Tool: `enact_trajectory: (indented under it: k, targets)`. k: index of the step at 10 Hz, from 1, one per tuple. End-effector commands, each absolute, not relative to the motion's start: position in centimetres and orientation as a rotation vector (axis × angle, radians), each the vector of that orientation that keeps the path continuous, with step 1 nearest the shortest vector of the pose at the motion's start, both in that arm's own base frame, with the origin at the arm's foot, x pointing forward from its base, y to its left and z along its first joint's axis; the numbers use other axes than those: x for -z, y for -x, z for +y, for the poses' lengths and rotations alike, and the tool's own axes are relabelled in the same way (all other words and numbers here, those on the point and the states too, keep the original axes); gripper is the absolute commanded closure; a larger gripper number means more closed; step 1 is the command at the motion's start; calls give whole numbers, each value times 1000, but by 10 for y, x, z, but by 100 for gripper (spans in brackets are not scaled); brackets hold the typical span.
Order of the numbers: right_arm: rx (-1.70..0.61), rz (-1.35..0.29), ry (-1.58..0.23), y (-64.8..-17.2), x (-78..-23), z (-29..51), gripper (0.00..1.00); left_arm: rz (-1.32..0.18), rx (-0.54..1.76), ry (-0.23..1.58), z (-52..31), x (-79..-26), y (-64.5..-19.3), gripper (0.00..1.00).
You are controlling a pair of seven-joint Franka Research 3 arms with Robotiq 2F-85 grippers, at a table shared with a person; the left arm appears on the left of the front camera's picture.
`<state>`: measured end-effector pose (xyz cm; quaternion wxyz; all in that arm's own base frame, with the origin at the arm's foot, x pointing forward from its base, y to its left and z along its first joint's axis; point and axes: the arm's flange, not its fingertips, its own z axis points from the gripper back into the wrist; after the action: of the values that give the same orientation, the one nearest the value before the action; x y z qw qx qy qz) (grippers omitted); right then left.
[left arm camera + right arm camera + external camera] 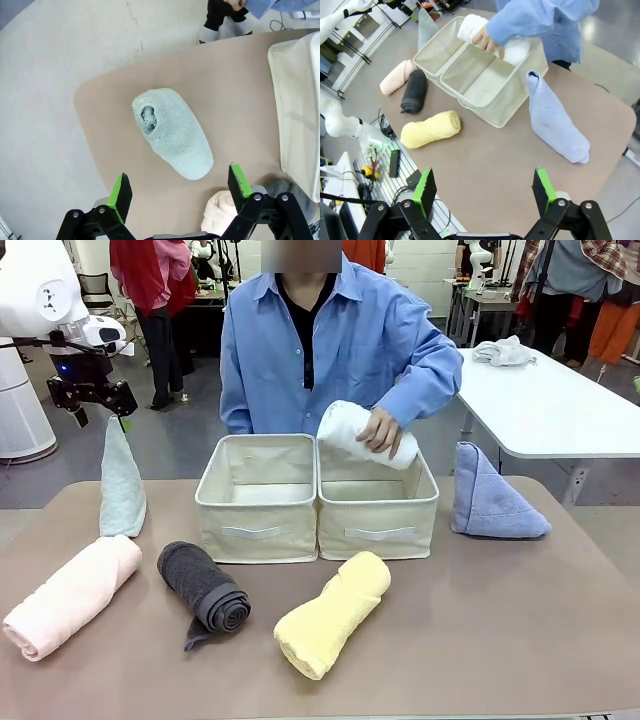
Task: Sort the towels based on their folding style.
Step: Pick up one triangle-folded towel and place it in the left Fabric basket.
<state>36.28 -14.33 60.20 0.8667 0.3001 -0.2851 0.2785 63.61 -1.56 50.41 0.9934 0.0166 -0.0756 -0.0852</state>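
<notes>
A person's hand (381, 430) holds a white rolled towel (350, 430) over the right fabric bin (378, 505). On the table lie a pink roll (72, 594), a dark grey roll (203, 585) and a yellow roll (332, 613). A sage-green triangle fold (121, 483) stands at the left, a lavender-blue one (490, 499) at the right. My left gripper (100, 405) hangs open above the green fold (172, 131). My right gripper (485, 192) is open, high over the table's right part, short of the blue fold (552, 120).
Two cream fabric bins, the left one (257, 502) showing nothing inside, stand side by side mid-table. A white table (560, 400) with a loose white rag (503, 351) stands behind at the right. Other people stand in the background.
</notes>
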Motion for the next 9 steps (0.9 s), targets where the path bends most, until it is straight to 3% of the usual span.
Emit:
enact_trajectory:
  k: [1,4,8,9]
  targets:
    - [-580,-612,-643,-363,-601,-144,0,-152,171,-33,-16,-504,-636,0]
    - [-580,-612,-643,-363,-601,-144,0,-149,35,-163,-20,-471,-680,0]
    - [-580,-612,-643,-363,-601,-144,0,-197,-2,-185,-23,-456,-701,0]
    - [-580,-612,-643,-363,-601,-144,0,-200,2,-193,-23,-455,-701,52]
